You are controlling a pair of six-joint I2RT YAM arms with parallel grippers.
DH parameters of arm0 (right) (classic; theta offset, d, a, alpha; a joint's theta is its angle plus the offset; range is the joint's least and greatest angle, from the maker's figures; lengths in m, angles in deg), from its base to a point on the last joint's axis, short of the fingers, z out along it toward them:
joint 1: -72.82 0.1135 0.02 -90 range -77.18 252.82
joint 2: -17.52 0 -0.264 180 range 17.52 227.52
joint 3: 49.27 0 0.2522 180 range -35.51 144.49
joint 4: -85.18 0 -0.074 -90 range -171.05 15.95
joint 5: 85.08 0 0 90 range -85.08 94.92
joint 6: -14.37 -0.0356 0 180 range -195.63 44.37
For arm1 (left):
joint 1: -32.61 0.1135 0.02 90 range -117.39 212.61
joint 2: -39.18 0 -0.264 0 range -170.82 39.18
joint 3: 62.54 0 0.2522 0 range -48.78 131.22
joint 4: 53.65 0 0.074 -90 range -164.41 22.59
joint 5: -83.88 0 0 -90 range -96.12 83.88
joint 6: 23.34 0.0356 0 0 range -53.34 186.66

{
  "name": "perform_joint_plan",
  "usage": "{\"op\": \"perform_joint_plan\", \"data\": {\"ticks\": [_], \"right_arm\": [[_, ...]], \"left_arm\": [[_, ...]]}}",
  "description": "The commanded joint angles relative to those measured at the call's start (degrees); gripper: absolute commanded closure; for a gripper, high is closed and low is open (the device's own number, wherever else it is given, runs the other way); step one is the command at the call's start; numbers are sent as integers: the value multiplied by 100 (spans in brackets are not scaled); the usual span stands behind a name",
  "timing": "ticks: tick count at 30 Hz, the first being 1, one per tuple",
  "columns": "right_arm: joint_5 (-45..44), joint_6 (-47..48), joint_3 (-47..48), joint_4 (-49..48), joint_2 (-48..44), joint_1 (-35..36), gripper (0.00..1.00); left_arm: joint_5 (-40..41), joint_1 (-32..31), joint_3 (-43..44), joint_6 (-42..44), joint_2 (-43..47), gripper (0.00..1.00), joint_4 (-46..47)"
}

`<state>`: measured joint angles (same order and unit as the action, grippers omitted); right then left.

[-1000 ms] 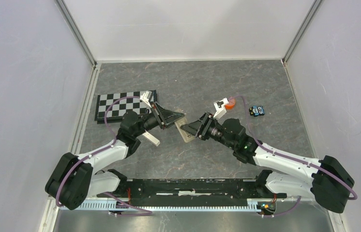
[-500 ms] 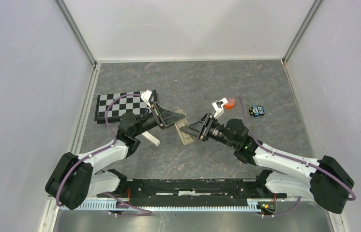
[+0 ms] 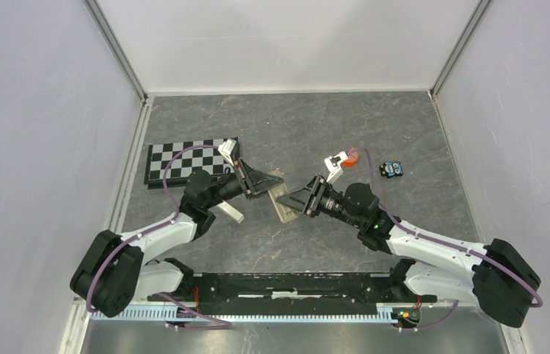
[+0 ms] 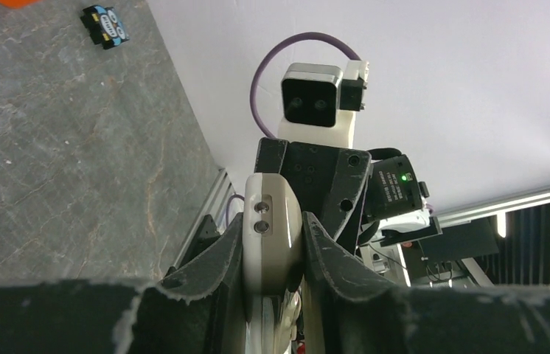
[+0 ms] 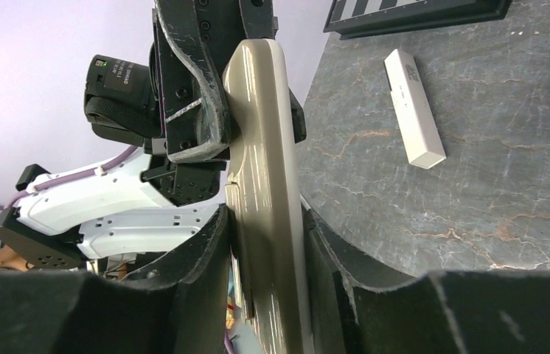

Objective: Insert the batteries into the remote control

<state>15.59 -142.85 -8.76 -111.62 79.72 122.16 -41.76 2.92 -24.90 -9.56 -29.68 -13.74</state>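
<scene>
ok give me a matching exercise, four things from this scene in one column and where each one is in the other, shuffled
1 remote control
2 checkerboard
3 white bar
4 blue-black gadget

a farthest right
b lying flat, just nearer than the checkerboard
c clamped by left pincer and right pincer
d farthest left

Pairs: 1-c, 2-d, 3-b, 4-a

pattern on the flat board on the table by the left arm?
The board is a black-and-white checker pattern with a dark rim; clearest in the top external view.
</scene>
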Motion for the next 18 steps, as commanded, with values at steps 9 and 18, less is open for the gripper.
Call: {"op": "perform_joint_plan", "data": {"ticks": [9,18], "right_arm": [[-714,1053,-7,825,47,-113,24],[-1335,870,-45,1190,-672,-119,13]], "left_arm": [[521,51,313,878,242,98,-232],[1264,51,231,1449,148,98,-647]]}}
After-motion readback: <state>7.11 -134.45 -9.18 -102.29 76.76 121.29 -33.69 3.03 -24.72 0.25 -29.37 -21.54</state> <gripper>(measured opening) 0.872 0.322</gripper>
